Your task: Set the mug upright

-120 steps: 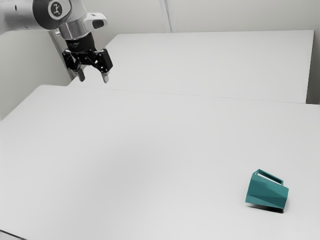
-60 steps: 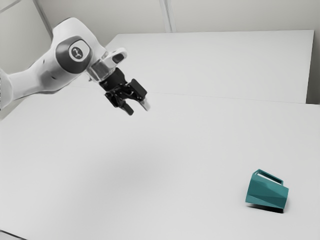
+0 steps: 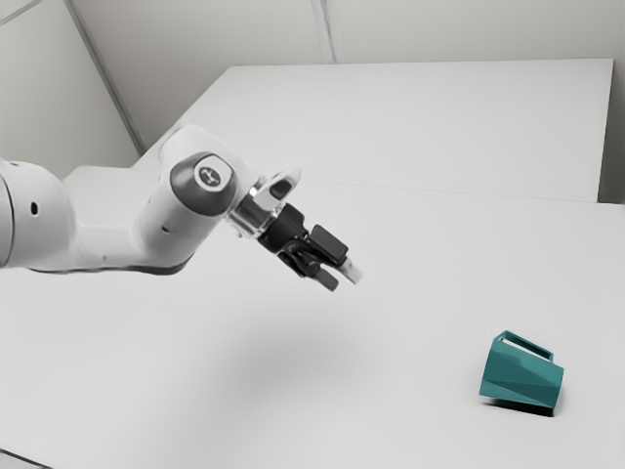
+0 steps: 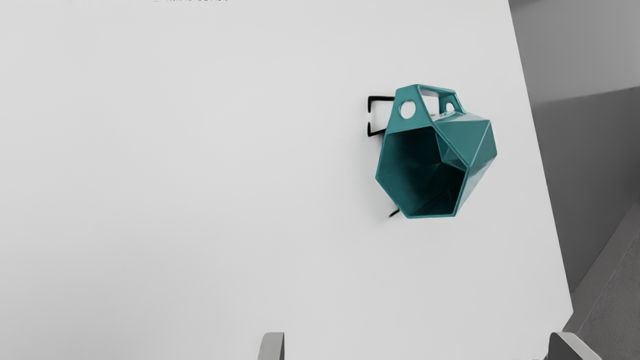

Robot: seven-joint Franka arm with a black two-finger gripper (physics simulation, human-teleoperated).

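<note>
- Because the mug [image 3: 522,376] lies on its side on the surface [image 3: 244,322], with its handle [image 4: 420,105] uppermost and its mouth [image 4: 417,172] facing the hand [image 3: 342,278], a low approach could ram the rim and shove the mug along.
- The wrist view puts an edge [image 4: 540,150] of the surface near the mug; a hard push that way might carry it off.
- The fingers [image 4: 272,347] stand spread with nothing between them, but if they came in badly lined up, one could strike the handle or the outer wall.
- A grip on the rim or handle alone might let the mug swing as it is turned, so it could tip back over if released early.
- Compared with half a second ago, the hand is lower and farther toward the exterior view's right, nearer the mug yet well apart from it.
- A second ago the fingers pointed nearly straight down; now they slant toward the mug, which has not moved.
</note>
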